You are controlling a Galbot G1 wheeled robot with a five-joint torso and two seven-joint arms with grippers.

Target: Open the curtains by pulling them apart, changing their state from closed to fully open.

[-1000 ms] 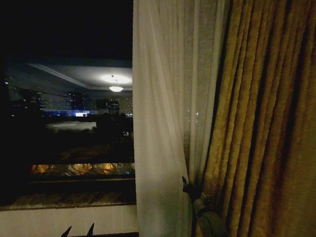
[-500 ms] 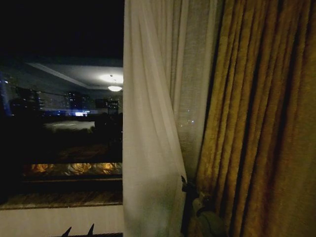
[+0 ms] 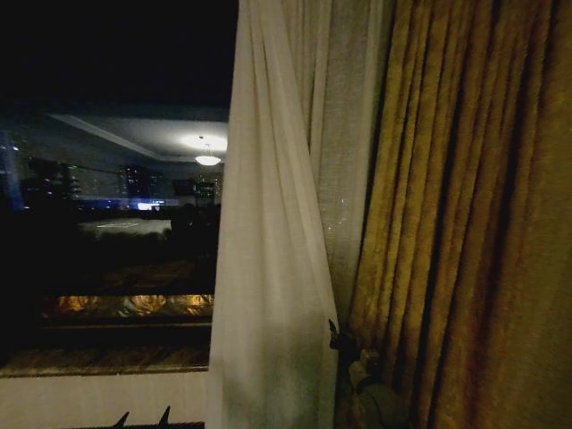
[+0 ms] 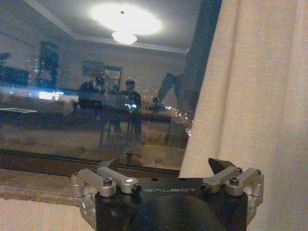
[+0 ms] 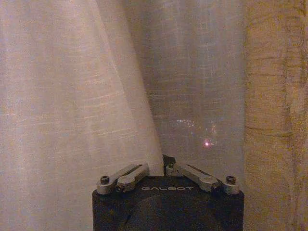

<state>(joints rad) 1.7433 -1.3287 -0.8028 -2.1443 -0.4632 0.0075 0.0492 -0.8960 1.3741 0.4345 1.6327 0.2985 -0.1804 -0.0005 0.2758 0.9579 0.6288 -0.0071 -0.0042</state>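
Note:
One sheer cream curtain (image 3: 277, 223) hangs bunched beside the heavy gold drape (image 3: 465, 214), and the dark window to its left is uncovered. Low on the panel's right edge, my right gripper (image 3: 334, 338) is shut on a fold, and the fabric draws in toward it. In the right wrist view the jaws of the right gripper (image 5: 165, 161) meet on the curtain (image 5: 72, 96). My left gripper (image 3: 143, 417) sits low below the sill. In the left wrist view the left gripper (image 4: 166, 166) stands open and empty, with the curtain's edge (image 4: 250, 86) just beyond it.
The window glass (image 3: 116, 206) is dark and reflects a ceiling lamp and the room. A stone sill (image 3: 107, 359) runs below it, above a pale wall. The gold drape fills the right side close behind my right arm (image 3: 371, 393).
The sheer panel's lower free edge has swung leftward across the window. My right gripper has stayed almost in place, still holding the fold. The left gripper has not moved.

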